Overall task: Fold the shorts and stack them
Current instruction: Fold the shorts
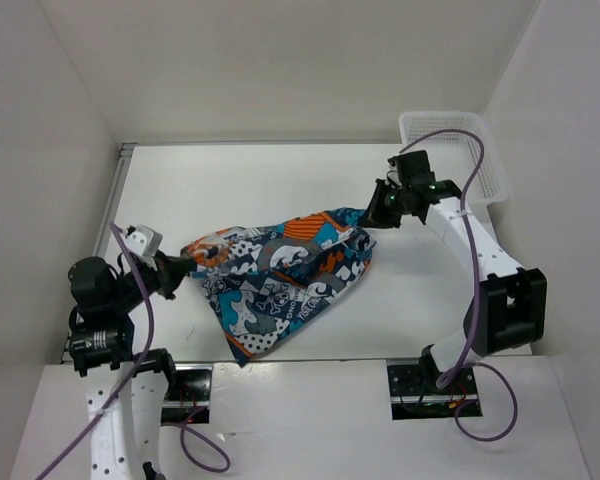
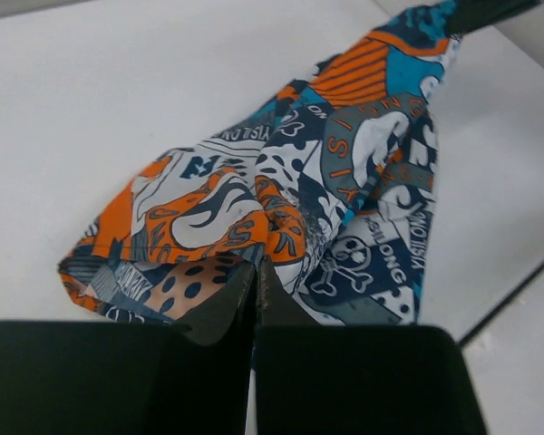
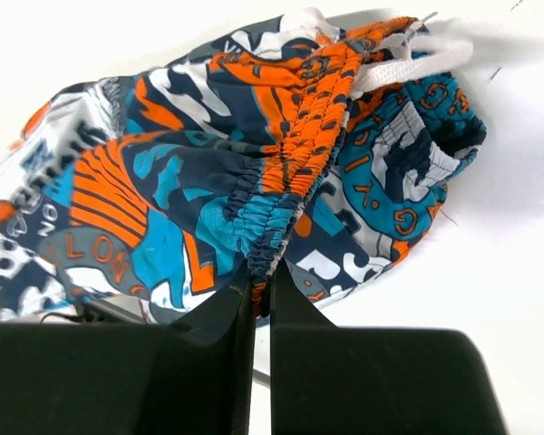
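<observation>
A white table (image 1: 240, 190) stood boxed in by plain white panels: a back wall (image 1: 280, 70), a left wall (image 1: 40, 150) and a right wall (image 1: 570, 90). Bright, even light left only faint shadows. A white ledge (image 1: 310, 430) ran along the near edge.

Top ext: fixed, high + behind arm bases, tilted down over whole table (image 1: 250, 180) to back wall; far off, both arms in shot. Left wrist: mounted just behind left gripper (image 2: 256, 270), low over table, looking out past jaws toward right side; v. close on shorts (image 2: 281, 181). Right wrist: same, behind right gripper (image 3: 260, 279), looking back toward left; v. close. Shared by all 3: shorts. Wrist views: opposite ends of same cloth, facing each other.
</observation>
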`<control>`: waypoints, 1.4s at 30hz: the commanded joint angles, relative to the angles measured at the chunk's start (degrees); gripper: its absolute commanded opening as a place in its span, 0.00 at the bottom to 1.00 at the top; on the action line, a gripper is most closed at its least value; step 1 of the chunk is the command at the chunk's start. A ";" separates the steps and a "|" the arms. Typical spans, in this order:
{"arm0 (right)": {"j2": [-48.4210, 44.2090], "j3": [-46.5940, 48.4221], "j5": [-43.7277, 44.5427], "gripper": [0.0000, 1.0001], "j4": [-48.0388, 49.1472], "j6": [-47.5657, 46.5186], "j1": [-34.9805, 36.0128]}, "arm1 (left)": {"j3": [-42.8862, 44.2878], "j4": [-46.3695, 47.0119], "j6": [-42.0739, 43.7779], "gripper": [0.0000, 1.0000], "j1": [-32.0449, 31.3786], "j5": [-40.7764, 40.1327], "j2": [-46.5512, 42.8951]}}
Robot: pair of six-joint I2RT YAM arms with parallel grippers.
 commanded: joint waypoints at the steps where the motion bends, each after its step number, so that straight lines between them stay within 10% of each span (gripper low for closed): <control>1: -5.51 -3.10 -2.89 0.00 -1.03 -1.45 -3.51 | -0.88 -8.86 1.21 0.00 -0.04 8.25 -4.57; 10: -12.12 -9.70 -8.69 0.00 -3.06 -1.97 -11.08 | -3.95 -19.59 1.21 0.00 -4.52 18.90 -13.90; 24: -21.52 -21.92 -7.99 0.00 -7.89 2.76 -11.08 | -9.49 -21.01 1.21 0.00 -15.95 13.28 -23.85; 27: -22.66 -23.06 -5.89 0.23 -9.46 4.09 -11.08 | -9.49 -21.01 1.21 0.00 -17.00 13.28 -24.46; 28: -23.19 -23.07 -5.88 0.34 -9.47 4.87 -11.08 | -9.49 -21.01 1.21 0.10 -17.61 13.28 -24.46; 30: -23.89 -24.29 -5.09 0.79 -9.47 6.19 -11.69 | -9.49 -19.17 1.21 0.70 -18.23 13.28 -26.30; 35: -23.90 -22.11 -5.70 0.91 -6.84 7.42 -13.72 | -12.04 -8.82 1.21 0.95 -22.00 11.71 -26.84; 39: -23.29 -20.26 -5.71 0.84 -2.72 8.83 -13.72 | -11.87 -2.74 1.21 0.89 -23.86 7.40 -20.00; 42: -21.45 -20.26 -4.84 0.50 1.23 9.98 -13.72 | -9.85 2.80 1.21 0.53 -23.86 2.83 -9.90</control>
